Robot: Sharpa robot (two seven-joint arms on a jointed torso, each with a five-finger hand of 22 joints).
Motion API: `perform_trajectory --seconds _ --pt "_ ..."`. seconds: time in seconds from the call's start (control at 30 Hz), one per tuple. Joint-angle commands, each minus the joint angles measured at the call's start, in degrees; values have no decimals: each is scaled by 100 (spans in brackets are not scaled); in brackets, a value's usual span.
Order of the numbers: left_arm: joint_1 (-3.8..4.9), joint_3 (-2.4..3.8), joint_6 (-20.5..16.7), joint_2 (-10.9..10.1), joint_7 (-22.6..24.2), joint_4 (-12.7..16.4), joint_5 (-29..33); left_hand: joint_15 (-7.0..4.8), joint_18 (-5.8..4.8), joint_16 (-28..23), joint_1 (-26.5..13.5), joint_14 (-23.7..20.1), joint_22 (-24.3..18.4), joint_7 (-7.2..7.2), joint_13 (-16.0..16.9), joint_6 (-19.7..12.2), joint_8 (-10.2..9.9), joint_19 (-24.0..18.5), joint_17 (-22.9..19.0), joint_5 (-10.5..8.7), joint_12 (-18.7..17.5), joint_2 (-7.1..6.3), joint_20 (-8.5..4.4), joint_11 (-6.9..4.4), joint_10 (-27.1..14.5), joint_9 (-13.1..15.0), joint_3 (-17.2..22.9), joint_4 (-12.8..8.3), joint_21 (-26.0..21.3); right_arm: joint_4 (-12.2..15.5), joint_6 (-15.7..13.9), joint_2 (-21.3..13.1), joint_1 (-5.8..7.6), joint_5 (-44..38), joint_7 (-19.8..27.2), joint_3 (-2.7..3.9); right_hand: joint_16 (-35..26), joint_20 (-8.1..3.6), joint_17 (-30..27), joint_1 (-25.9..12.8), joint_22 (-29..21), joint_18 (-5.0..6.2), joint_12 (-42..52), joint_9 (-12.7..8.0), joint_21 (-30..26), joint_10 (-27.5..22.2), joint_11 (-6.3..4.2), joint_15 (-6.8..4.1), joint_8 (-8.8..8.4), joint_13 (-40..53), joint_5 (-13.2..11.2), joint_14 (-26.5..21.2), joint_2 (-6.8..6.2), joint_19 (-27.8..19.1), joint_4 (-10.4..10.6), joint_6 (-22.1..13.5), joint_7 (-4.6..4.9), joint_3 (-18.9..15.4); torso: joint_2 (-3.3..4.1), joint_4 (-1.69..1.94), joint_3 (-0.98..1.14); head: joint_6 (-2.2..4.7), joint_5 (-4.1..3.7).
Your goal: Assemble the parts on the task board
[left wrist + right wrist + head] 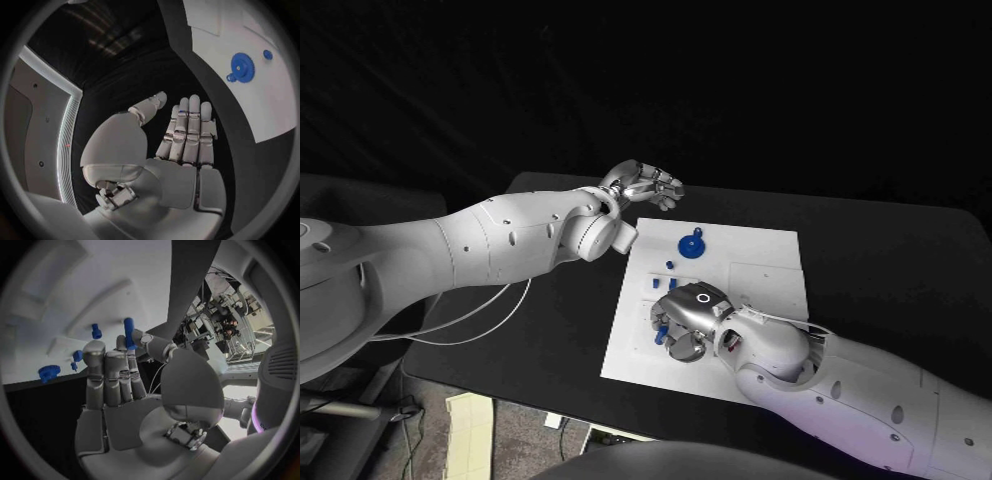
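Pegs and a toothed gear [691, 244] make up the blue parts on the white task board [769, 280], which lies flat on the black tabletop [906, 270]. The gear sits near the board's far edge, with small pegs [671, 265] just beside it toward the near side. The right hand [687, 318] rests over the board's left portion; in the right wrist view a blue peg [129, 332] stands at its fingertips [94, 351], seemingly pinched between thumb and a finger, though the contact is hard to confirm. The left hand [643, 183] hovers off the board beyond its far left corner, holding nothing; its wrist view shows the fingers straight and side by side. These parts look like rigid moulded plastic, light and smooth, so probably apt to slip or tip. The pegs are best taken across the shaft, the gear by its rim or raised hub.
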Motion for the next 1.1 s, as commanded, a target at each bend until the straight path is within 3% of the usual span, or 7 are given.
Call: perform_trajectory --seconds 0.03,0.6,0.83,1.1 --pt "7 5 75 12 48 9 25 16 110 -36 2 12 8 -1 -8 -42 23 12 8 -18 -21 45 47 -7 -30 -9 -40 -7 -36 -11 58 5 -6 -143 26 -6 13 -44 -5 15 95 664 28 9 20 134 -14 -47 24 -11 -2 -29 59 12 -5 40 -3 38 -2 -3 -4 -14 10" --pt "7 5 74 4 48 11 25 16 110 -46 0 13 11 -1 -9 -45 25 13 18 -18 -22 47 47 -7 -32 -11 -42 -6 -41 5 198 15 -6 -545 -236 -27 14 -52 -6 16 96 664 29 10 21 133 -16 -48 24 -6 -2 -29 58 10 -31 43 -5 45 -3 -4 -8 -40 25" --pt "7 5 76 16 45 10 25 16 110 -49 0 14 12 -1 -9 -46 26 13 21 -18 -22 47 47 -7 -32 -12 -42 -7 -43 13 223 68 -6 -557 -213 -154 14 -55 -6 17 97 664 31 11 22 134 -16 -49 25 -4 -2 -28 54 10 -40 46 -6 48 -4 -2 -7 -53 30" --pt "7 5 80 27 42 5 25 16 110 -52 1 14 13 -1 -10 -46 27 13 24 -18 -22 48 47 -7 -33 -12 -43 -8 -44 25 236 135 -6 -530 -169 -210 14 -55 -6 12 97 664 31 11 23 134 -16 -49 25 -3 -2 -28 51 9 -43 47 -6 48 -4 -1 -6 -60 30"
